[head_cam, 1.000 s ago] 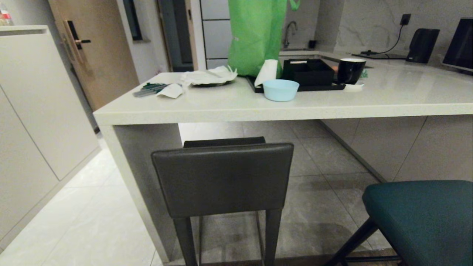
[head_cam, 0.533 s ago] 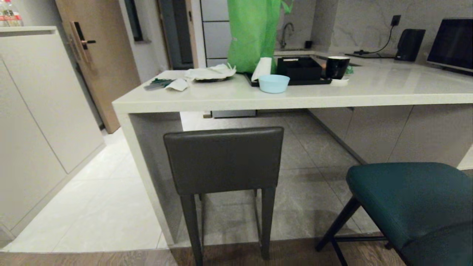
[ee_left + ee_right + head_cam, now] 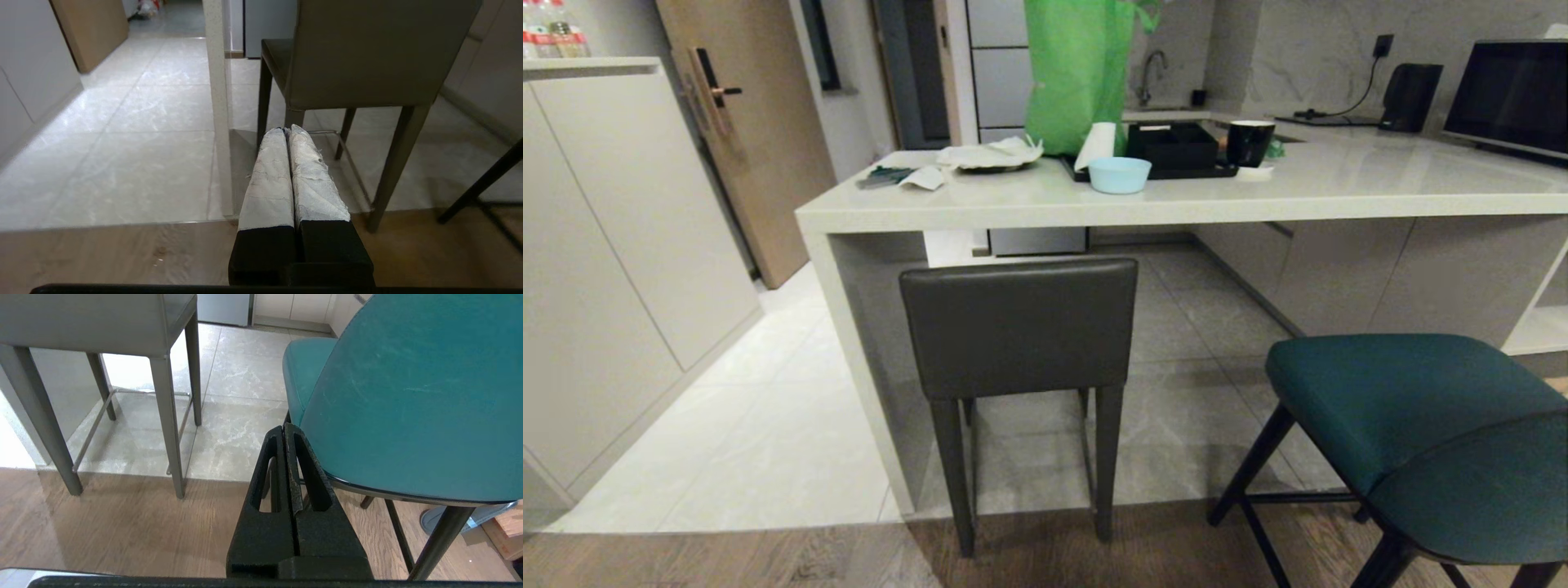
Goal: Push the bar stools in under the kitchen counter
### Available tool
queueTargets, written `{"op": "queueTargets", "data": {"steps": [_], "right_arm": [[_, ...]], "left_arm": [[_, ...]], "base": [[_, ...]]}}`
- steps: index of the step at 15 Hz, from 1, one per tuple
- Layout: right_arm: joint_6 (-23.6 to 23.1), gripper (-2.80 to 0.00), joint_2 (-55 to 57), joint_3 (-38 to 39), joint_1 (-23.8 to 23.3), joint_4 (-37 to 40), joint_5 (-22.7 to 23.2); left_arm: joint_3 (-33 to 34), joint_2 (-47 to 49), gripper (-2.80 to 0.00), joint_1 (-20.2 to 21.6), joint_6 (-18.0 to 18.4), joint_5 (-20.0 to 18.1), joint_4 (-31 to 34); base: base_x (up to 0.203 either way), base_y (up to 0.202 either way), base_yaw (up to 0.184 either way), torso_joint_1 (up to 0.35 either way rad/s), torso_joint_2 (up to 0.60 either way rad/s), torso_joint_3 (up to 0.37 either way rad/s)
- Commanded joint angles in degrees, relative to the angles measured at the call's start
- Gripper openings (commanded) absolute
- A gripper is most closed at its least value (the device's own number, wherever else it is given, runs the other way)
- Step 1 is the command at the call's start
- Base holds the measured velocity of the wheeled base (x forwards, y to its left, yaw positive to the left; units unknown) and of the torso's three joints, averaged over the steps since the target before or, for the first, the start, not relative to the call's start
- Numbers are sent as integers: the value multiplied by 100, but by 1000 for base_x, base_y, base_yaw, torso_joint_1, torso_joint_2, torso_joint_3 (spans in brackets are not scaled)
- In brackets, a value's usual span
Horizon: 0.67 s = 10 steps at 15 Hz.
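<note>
The grey stool point(image 3: 1018, 327) stands at the end of the bench point(image 3: 1176, 200), its backrest just below the slab edge and its seat already under the overhang; the rear legs rest at the tile-to-wood floor seam. The teal stool point(image 3: 1413, 425) stands well clear of the bench on the robot's right, so it appears to need pushing next. The left hand point(image 3: 288, 130) has its fingers pressed together, empty, aimed at the grey stool. The right hand point(image 3: 284, 428) is likewise closed and empty, just beside the teal backrest; closed fingers suit pushing rather than gripping.
</note>
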Motion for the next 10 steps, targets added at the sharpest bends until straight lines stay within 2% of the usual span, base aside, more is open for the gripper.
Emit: {"op": "queueTargets", "data": {"steps": [1, 2, 6, 10], "right_arm": [[-2, -280, 13, -6, 2, -1, 3], [-2, -280, 13, -6, 2, -1, 3], [-4, -280, 13, -3, 10, -1, 3], [-2, -280, 13, 0, 2, -4, 3]], "left_arm": [[18, 10, -280, -1, -275, 28, 20], [18, 10, -280, 7, -447, 46, 56], [9, 10, -280, 7, -324, 72, 67], [9, 10, -280, 7, -315, 72, 67]], "base": [[0, 0, 0, 0, 0, 0], [0, 0, 0, 0, 0, 0], [0, 0, 0, 0, 0, 0], [-3, -153, -1, 2, 3, 3]]}}
